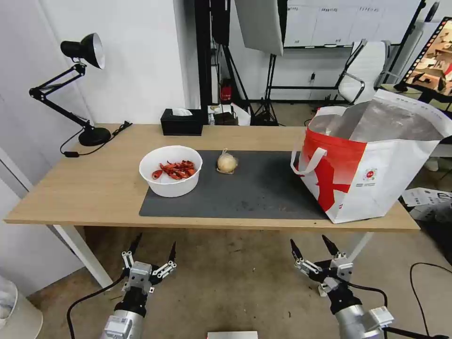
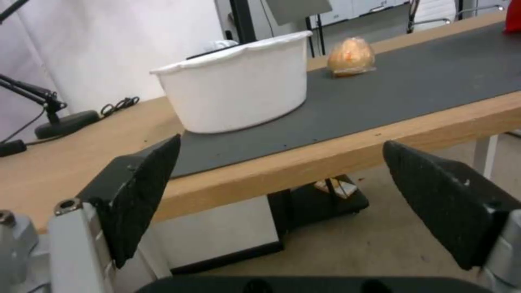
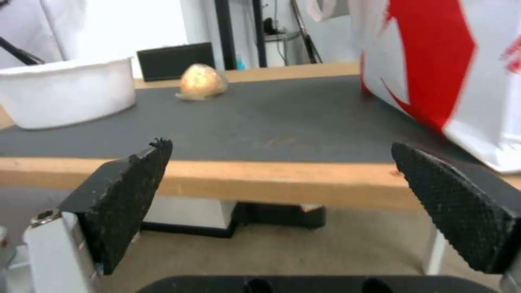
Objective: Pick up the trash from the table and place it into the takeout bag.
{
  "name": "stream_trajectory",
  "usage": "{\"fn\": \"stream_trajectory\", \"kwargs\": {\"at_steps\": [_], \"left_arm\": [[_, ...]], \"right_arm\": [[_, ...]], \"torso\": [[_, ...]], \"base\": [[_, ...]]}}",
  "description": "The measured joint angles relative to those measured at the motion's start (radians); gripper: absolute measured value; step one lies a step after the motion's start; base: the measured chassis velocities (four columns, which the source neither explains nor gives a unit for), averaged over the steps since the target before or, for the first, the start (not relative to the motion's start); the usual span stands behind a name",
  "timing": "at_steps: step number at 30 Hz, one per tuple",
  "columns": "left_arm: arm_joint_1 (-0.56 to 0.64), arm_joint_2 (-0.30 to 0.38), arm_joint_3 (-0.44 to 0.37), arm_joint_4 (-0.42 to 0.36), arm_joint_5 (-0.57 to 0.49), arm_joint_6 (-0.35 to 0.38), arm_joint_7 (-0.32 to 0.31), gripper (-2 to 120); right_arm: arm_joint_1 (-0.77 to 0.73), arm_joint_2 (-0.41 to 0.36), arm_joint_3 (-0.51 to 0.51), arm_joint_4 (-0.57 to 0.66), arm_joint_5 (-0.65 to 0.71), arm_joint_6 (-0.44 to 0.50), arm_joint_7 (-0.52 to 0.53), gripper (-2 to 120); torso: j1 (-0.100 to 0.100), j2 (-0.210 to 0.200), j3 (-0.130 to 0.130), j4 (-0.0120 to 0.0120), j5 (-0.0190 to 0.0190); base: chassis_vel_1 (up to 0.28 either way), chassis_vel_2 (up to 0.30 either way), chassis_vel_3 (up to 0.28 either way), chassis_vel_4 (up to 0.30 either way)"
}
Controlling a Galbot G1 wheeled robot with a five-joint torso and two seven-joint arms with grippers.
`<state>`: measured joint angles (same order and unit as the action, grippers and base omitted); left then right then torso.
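Tabletop (image 1: 94, 188), light wood with dark grey mat (image 1: 254, 193): white bowl (image 1: 170, 170) of red shell scraps on the mat's left end; knotted clear bag (image 1: 227, 163) holding a beige lump just beside it; takeout bag (image 1: 372, 160) upright and open-mouthed at the right end. Left gripper (image 1: 153, 252) and right gripper (image 1: 310, 247): both below the tabletop's front edge, fingers spread wide, holding nothing. Risks, judged: the bowl may tip in a rim grasp and spill scraps; the soft knotted bag may slip from the fingers; the tote's white strap handles could snag an arm. Markings: small round logo on the tote, lettering beneath too small to read.
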<state>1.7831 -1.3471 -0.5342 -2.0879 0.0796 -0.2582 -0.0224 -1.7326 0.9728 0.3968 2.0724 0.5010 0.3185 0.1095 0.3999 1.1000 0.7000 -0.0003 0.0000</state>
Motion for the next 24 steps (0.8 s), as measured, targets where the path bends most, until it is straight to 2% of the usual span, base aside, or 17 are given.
{"fn": "stream_trajectory", "kwargs": {"at_steps": [5,8,9,12,13,15,16,17,19,21,22,24], "left_arm": [[-0.008,0.016,0.001,-0.006,-0.008,0.013,0.000,100],[-0.011,0.028,-0.001,-0.014,-0.018,0.026,0.000,100],[-0.011,0.028,-0.001,-0.014,-0.018,0.026,0.000,100],[-0.007,0.026,-0.010,-0.026,-0.022,0.030,-0.001,100],[-0.007,0.026,-0.010,-0.026,-0.022,0.030,-0.001,100],[-0.001,0.020,-0.013,-0.032,-0.022,0.032,-0.001,100],[0.003,0.016,-0.015,-0.033,-0.022,0.032,-0.001,100],[0.003,0.016,-0.015,-0.033,-0.022,0.032,-0.001,100],[0.013,0.010,-0.020,-0.036,-0.021,0.032,0.000,100],[0.023,0.004,-0.026,-0.039,-0.021,0.032,0.001,100],[0.023,0.004,-0.026,-0.039,-0.021,0.032,0.001,100],[0.028,0.001,-0.032,-0.045,-0.021,0.031,0.001,100]], "right_arm": [[0.096,-0.069,-0.049,0.007,0.059,-0.009,-0.044,100],[0.282,-0.169,-0.131,-0.007,0.151,-0.069,-0.078,100],[0.282,-0.169,-0.131,-0.007,0.151,-0.069,-0.078,100],[0.521,-0.253,-0.271,-0.056,0.221,-0.119,-0.057,100],[0.521,-0.253,-0.271,-0.056,0.221,-0.119,-0.057,100],[0.678,-0.281,-0.376,-0.098,0.256,-0.138,-0.040,100],[0.775,-0.285,-0.448,-0.132,0.277,-0.155,-0.031,100],[0.775,-0.285,-0.448,-0.132,0.277,-0.155,-0.031,100],[0.907,-0.273,-0.551,-0.189,0.294,-0.185,-0.009,100],[1.073,-0.231,-0.660,-0.278,0.313,-0.218,0.025,100],[1.073,-0.231,-0.660,-0.278,0.313,-0.218,0.025,100],[1.216,-0.170,-0.748,-0.388,0.332,-0.252,0.042,100]], "torso": [[0.000,0.000,0.000,0.0003,0.0001],[0.000,0.000,0.000,0.0004,0.0001],[0.000,0.000,0.000,0.0004,0.0001],[0.000,0.000,0.000,0.0005,0.0000],[0.000,0.000,0.000,0.0005,0.0000],[0.000,0.000,0.000,0.0002,-0.0002],[0.000,0.000,0.000,0.0005,-0.0002],[0.000,0.000,0.000,0.0005,-0.0002],[0.000,0.000,0.000,0.0004,0.0001],[0.000,0.000,0.000,0.0004,-0.0002],[0.000,0.000,0.000,0.0004,-0.0002],[0.000,0.000,0.000,0.0005,0.0000]], "base": [[0.000,0.000,0.000,0.000],[0.000,0.000,0.000,0.000],[0.000,0.000,0.000,0.000],[0.000,0.000,0.000,0.000],[0.000,0.000,0.000,0.000],[0.000,0.000,0.000,0.000],[0.000,0.000,0.000,0.000],[0.000,0.000,0.000,0.000],[0.000,0.000,0.000,0.000],[0.000,0.000,0.000,0.000],[0.000,0.000,0.000,0.000],[0.000,0.000,0.000,0.000]]}}
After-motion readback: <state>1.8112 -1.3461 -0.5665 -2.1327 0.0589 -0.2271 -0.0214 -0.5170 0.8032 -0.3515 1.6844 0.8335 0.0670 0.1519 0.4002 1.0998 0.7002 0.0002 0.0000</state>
